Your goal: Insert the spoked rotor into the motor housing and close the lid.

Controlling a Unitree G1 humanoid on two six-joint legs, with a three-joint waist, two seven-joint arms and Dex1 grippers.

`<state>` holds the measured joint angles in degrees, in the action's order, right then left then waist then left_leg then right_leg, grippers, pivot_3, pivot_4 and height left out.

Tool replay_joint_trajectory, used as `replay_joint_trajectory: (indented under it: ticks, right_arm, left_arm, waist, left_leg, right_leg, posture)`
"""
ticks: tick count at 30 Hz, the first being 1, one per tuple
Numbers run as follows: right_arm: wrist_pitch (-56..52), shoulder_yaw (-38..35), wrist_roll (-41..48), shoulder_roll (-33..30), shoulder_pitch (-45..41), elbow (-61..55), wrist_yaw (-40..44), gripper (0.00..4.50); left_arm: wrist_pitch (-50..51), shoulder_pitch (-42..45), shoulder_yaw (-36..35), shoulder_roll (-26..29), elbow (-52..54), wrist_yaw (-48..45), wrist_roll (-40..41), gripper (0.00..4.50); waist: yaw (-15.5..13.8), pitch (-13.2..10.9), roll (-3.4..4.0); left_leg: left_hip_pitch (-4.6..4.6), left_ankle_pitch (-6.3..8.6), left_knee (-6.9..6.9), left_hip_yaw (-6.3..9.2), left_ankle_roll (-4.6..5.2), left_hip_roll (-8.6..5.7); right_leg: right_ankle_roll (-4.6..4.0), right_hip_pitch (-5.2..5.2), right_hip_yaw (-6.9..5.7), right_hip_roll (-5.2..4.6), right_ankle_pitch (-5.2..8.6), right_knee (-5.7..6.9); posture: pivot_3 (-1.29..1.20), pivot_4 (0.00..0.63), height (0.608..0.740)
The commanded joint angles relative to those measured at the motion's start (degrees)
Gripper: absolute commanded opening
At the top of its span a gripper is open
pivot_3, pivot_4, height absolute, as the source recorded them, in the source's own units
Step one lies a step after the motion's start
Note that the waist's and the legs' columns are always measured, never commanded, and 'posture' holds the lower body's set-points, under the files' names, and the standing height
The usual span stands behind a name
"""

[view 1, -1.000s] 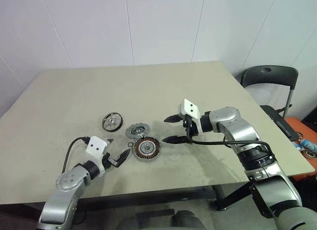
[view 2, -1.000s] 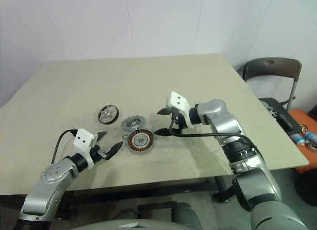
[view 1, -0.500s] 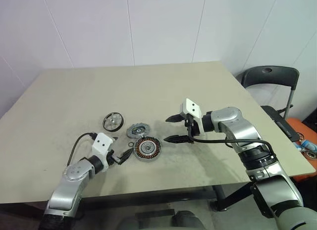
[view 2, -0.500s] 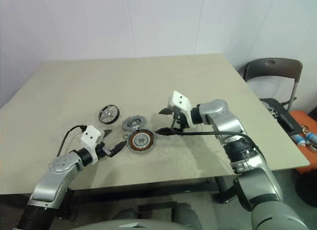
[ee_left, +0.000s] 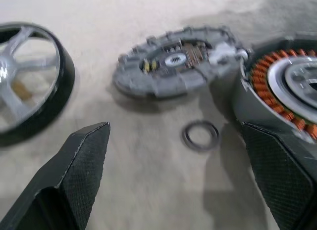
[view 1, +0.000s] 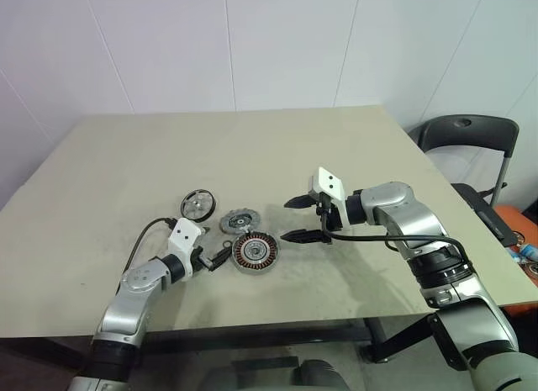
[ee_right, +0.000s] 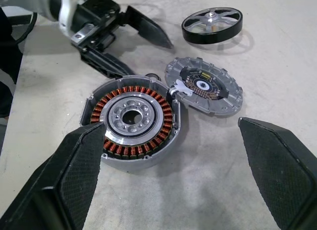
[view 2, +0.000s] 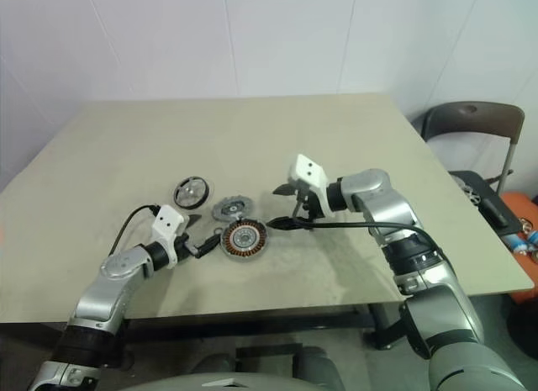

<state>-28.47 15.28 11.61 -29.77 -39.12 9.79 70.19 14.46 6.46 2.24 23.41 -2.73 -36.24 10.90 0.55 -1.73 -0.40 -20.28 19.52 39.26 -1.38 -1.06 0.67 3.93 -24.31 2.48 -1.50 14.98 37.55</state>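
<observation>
Beige tabletop (view 1: 126, 172) in front of me carries all three parts close together. I see the motor housing (view 1: 254, 250) lying flat, the lid (view 1: 237, 220) touching it at its 11 o'clock, and the spoked rotor (view 1: 197, 204) apart at the lid's 10 o'clock. A small black O-ring (ee_left: 200, 135) lies just beside the housing. My left gripper (view 1: 215, 257) sits spread at the housing's 9 o'clock, empty. My right gripper (view 1: 294, 219) hangs spread at its 2 o'clock, empty.
</observation>
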Motion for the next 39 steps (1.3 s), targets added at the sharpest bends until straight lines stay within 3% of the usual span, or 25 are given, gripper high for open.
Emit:
replay_joint_trajectory:
  ticks: [1, 19, 22, 31, 32, 39]
  right_arm:
    - [-0.31, -0.96, 1.15, 0.01, -1.4, -1.87, 0.04, 4.47]
    - [-0.15, -1.29, 1.01, 0.36, -1.75, -1.27, -0.74, 4.47]
    - [0.06, -1.35, 1.0, 0.58, -2.05, -0.92, -0.97, 4.5]
    - [0.15, -1.65, 1.1, 0.78, -2.4, -0.48, -1.3, 4.5]
    - [0.19, -1.68, 1.1, 0.76, -2.4, -0.46, -1.34, 4.5]
    - [0.39, -1.8, 1.05, 0.76, -2.13, -0.58, -1.69, 4.5]
  left_arm:
    - [-1.09, 1.9, 2.14, -0.9, -0.58, -1.71, -0.4, 4.5]
    - [3.25, 2.8, 4.96, -0.34, -1.38, -3.24, -2.22, 4.5]
    - [4.09, 2.87, 5.16, -0.19, -1.59, -3.79, -2.22, 3.86]
    - [4.62, 2.95, 5.77, 0.11, -1.78, -3.57, -3.0, 0.85]
    - [4.79, 2.62, 5.7, 0.2, -1.3, -3.42, -2.95, 0.69]
    - [8.03, -3.42, 2.62, 3.14, 8.2, -2.93, -0.5, 0.69]
  waist:
    - [-0.02, 0.0, 0.0]
    - [-0.16, 0.05, 0.03]
    - [-0.11, 0.06, 0.03]
    - [0.24, 0.06, 0.06]
    - [0.27, 0.06, 0.07]
    - [0.62, 0.06, 0.07]
  left_leg:
    - [-0.01, 0.0, 0.0, 0.0, 0.0, -0.01]
    - [0.04, -0.03, 0.01, 0.02, 0.06, -0.07]
    - [0.1, -0.04, 0.02, 0.02, 0.08, -0.08]
    - [0.95, -0.05, -0.03, 0.02, 0.1, -0.06]
    - [0.97, -0.05, -0.02, 0.01, 0.1, -0.06]
    - [0.88, -0.03, -0.11, 0.01, 0.13, 0.01]
  right_leg:
    - [0.0, 0.0, 0.0, 0.01, 0.0, 0.0]
    - [0.02, 0.1, 0.0, -0.02, -0.01, 0.0]
    - [0.04, 0.17, 0.0, -0.02, -0.02, 0.0]
    - [0.06, 1.03, -0.02, 0.05, 0.0, -0.09]
    - [0.06, 1.04, -0.02, 0.06, 0.0, -0.08]
    - [0.06, 0.93, 0.05, 0.03, 0.0, -0.19]
  posture:
    - [0.0, 0.0, 0.74]
    - [0.0, 0.0, 0.74]
    - [0.0, 0.0, 0.74]
    - [0.0, 0.0, 0.74]
    - [0.0, 0.0, 0.74]
    - [0.0, 0.0, 0.74]
